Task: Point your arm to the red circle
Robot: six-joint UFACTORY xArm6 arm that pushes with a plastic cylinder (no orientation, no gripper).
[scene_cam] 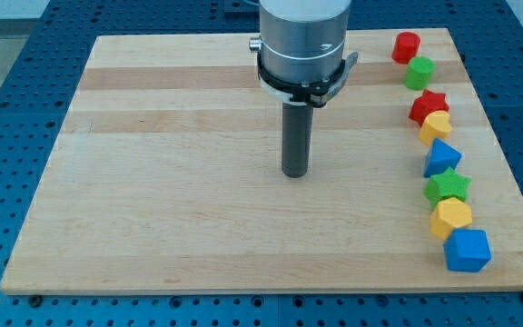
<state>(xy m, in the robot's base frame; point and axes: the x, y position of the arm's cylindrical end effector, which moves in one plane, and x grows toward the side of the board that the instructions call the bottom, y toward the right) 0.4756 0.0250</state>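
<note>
The red circle (406, 46) is found at the top of a column of eight blocks set along the view's right edge of the table (171, 227). Just below the red circle a green circle (419, 72) is seen, then a red star (429, 106), a yellow block (435, 126), a blue triangle (442, 159), a green star (448, 187), a yellow hexagon (450, 218) and a blue block (468, 251) at the bottom. My tip (295, 173) is placed well apart from the red circle, toward the view's left and lower, on bare wood. No claw is fitted, so no spread or pinched state can be reported.

The step is judged not yet done. A straight slide up and rightward toward the red circle is called for. The approach is best made from the red circle's left, and stopped just beside it, so that neither it nor the green circle below it is knocked.
</note>
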